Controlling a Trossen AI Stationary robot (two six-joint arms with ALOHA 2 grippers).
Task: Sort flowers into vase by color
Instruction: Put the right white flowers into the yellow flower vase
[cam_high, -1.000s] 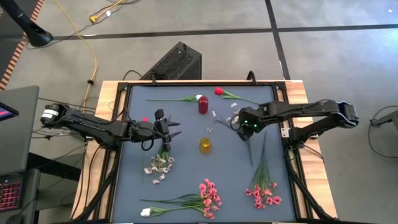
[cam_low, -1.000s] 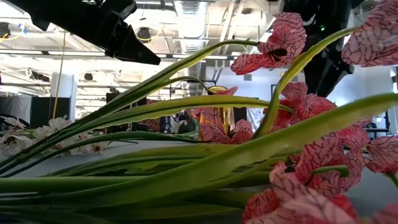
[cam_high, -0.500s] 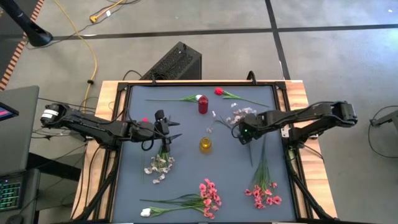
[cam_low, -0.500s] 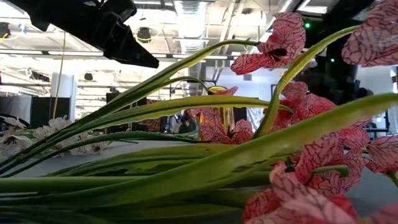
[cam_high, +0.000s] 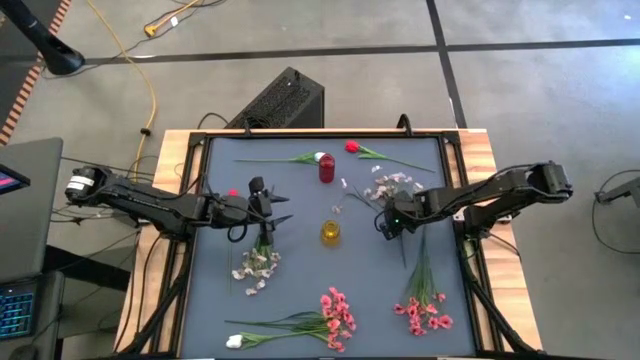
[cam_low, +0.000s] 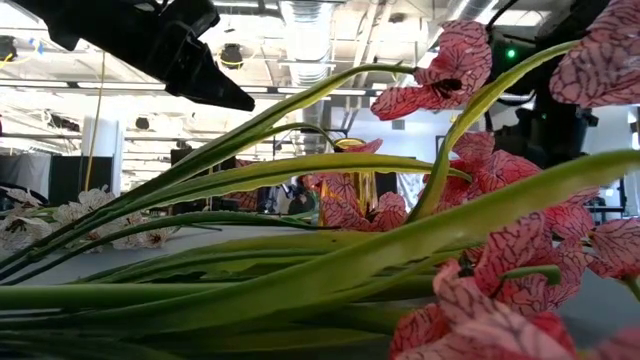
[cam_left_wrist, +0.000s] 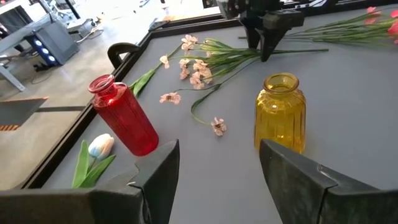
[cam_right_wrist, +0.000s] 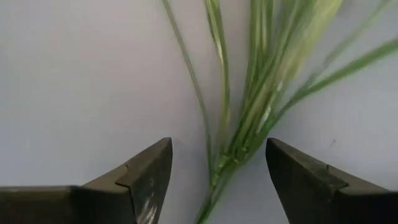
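Note:
My right gripper hangs open, fingers pointing down, over the green stems of a pale pink-white spray that lies flat on the mat; its fingers stand on either side of the stem bundle. The left wrist view shows it there too, as the right gripper above the stems. My left gripper waits open left of the yellow vase, with a second pale spray lying near it. The red vase stands farther back. Both vases are upright.
A white bud and a red rosebud lie by the far edge. Bright pink sprays and another white bud lie near the front edge. One pink spray fills the low view. A raised black frame rims the mat.
My right gripper has moved down to the stems of the pale blossoms, opening wider. The flowers and vases have not shifted.

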